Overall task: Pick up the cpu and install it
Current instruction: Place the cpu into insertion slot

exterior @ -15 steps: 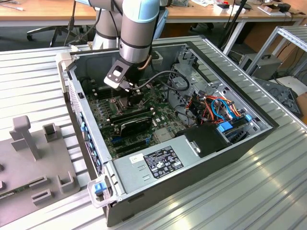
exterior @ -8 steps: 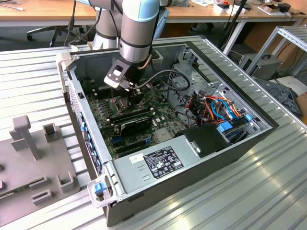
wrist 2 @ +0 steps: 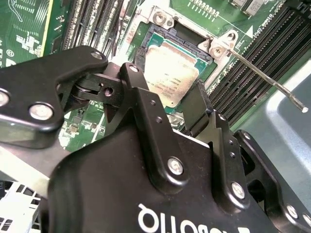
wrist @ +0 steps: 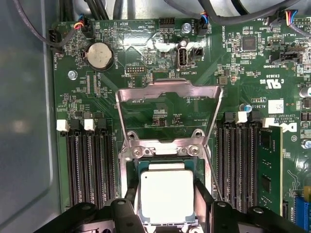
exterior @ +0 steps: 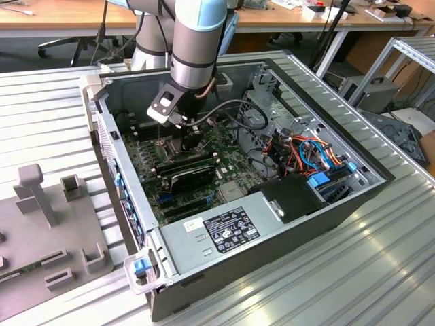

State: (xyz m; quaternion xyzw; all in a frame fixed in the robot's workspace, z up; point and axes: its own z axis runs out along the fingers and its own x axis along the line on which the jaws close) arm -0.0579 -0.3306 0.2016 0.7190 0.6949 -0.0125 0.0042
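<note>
1. Inside the open computer case (exterior: 340, 204), the gripper (wrist: 167, 206) hangs low over the motherboard (wrist: 146, 58), directly above the processor socket.
2. Writing: white component labels are printed across the green board, and a white label sits on the power supply (exterior: 228, 231); neither is transcribed here. Faint print marks the chip's top.
3. The cpu (wrist: 166, 195) is a small flat square with a dull silver-grey metal top. It lies level within the socket seat, between the two black fingers (wrist: 204, 194) — one on each side.
4. The jaws stand apart around the chip; in the second wrist view the cpu (wrist 2: 170, 73) shows a narrow gap to the finger beside it, so no firm grip is evident.
5. The hinged socket frame (wrist: 167, 99) is raised, standing open just beyond the chip.
6. The thin metal lever (wrist 2: 262, 75) is released and angled away from the socket.
7. Rows of black memory slots (wrist: 87, 165) flank the socket on both sides; one memory stick (wrist: 269, 167) is seated near it.
8. A round coin battery (wrist: 99, 54) sits beyond the frame.
</note>
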